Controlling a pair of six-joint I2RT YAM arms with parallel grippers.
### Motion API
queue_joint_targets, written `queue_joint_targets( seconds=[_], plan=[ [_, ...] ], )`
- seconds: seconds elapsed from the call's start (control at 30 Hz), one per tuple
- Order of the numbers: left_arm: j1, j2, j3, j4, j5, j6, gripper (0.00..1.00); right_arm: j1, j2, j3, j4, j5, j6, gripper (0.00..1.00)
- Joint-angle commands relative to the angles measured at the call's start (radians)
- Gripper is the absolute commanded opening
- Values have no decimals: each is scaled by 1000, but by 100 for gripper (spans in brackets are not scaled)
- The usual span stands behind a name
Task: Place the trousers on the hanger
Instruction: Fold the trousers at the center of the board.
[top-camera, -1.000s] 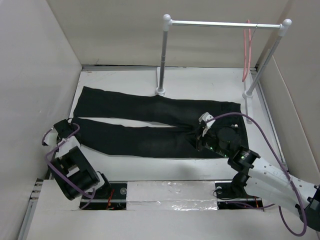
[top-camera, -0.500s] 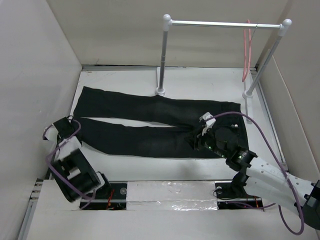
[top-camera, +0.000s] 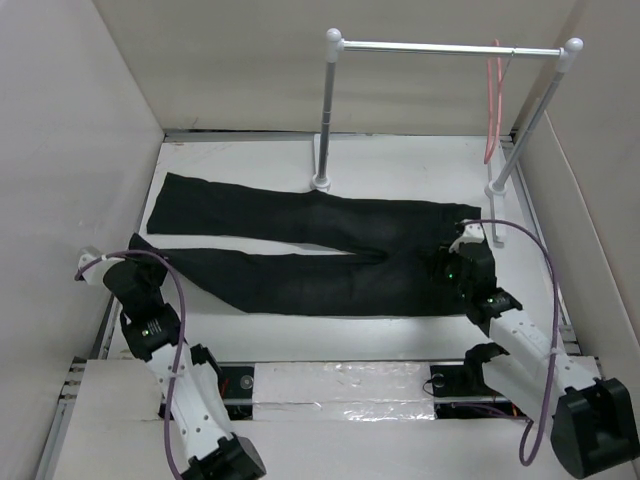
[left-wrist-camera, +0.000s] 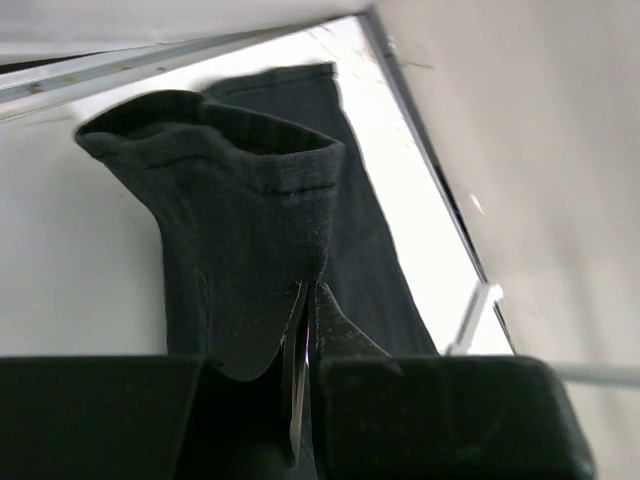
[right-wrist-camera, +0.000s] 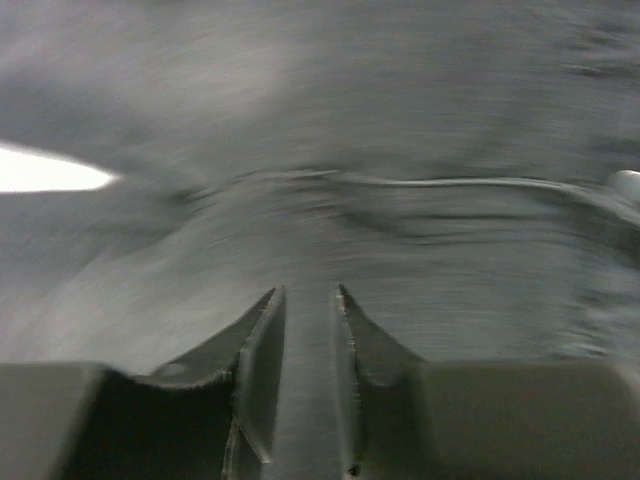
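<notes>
Grip first: left claw pressed shut on the cuff of the near leg of the trousers, with the cuff standing up out of the jaws. Only a thin fold seems caught, so likely to slip free under the weight of the long leg if raised fast or dragged along the table.

Right claw just above the waist end, still moving. Blurred in its wrist view, fingers close with a narrow gap and cloth all round, but not yet pinching. If raised like this, would come up with nothing and leave the whole load on the left hold.

Farther out: trousers flat across the table in front of the rail, legs to the left, waist to the right. Far leg held by neither claw and lying just beside the foot of the left post; could trail, snag there, and tug the cuff loose. Long sag between two claws so well apart, hard to thread.

Hanger up at the right end of the rail, well apart from the cloth, hung only by its hook. Light enough, probably, to swing away or be knocked off by a heavy fold
</notes>
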Motion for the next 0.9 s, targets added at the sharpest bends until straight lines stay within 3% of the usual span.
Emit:
queue_joint_targets(
  seconds=[0.0,0.07,0.2,0.43,0.6,0.8,0.87],
  plan=[
    [-8,-68,4,-39,105,45,0,-136,35,-1,37,-24,44,24],
    [-8,-91,14,-15,149,28,0,-194,69,14,51,-37,61,23],
    [-8,-108,31,68,254,7,0,-311,185,69,66,-42,85,41],
    [-8,-116,-33,140,334,59,0,-351,385,158,101,-148,172,41],
    [-8,-81,-88,178,417,85,0,-278,556,218,198,-235,239,42],
    [-8,-62,-95,206,443,82,0,-286,692,402,210,-234,170,42],
    [-8,-64,-96,206,448,80,0,-322,755,477,220,-316,122,41]
  ],
)
